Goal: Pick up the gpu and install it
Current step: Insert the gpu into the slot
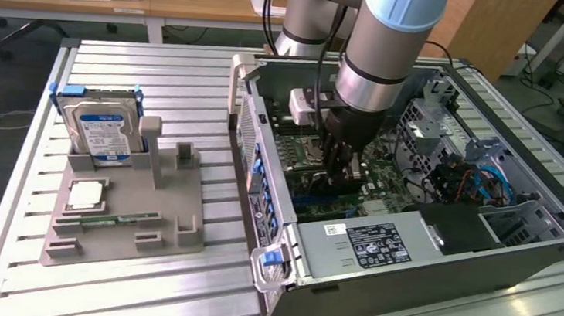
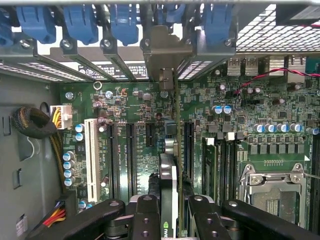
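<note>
Green-edged gpu (image 2: pixel 172 165), clamped edge-on in the gripper (image 2: pixel 170 220) over the motherboard (image 2: pixel 135 115), should stay upright and aligned with its slot (image 2: pixel 188 145) while seating.

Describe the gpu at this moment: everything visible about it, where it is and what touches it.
The gpu is seen edge-on in the wrist view: a thin green board with a black and silver cooler on one face and a metal bracket at its far end. It stands upright inside the open computer case, over the motherboard among the expansion slots. The gripper is shut on it, a black finger on each face.
</note>
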You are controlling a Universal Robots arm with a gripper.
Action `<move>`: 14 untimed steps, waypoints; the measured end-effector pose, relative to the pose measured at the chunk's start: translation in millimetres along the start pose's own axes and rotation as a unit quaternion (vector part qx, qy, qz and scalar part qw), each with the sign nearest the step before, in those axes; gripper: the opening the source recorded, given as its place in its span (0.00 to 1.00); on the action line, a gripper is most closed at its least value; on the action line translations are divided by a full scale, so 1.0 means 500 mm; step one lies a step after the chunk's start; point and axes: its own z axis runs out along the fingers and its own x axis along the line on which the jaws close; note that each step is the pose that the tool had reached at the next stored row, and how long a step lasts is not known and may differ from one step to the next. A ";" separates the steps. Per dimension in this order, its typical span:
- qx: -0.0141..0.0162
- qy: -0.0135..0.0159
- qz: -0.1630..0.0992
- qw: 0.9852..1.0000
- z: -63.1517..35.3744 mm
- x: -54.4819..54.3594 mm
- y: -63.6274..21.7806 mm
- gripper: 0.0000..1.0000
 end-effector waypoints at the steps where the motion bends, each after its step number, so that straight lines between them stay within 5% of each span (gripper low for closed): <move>1: 0.000 0.000 0.000 1.000 0.000 0.000 0.000 0.27; 14: 0.000 0.005 0.000 1.000 0.000 0.001 -0.001 0.27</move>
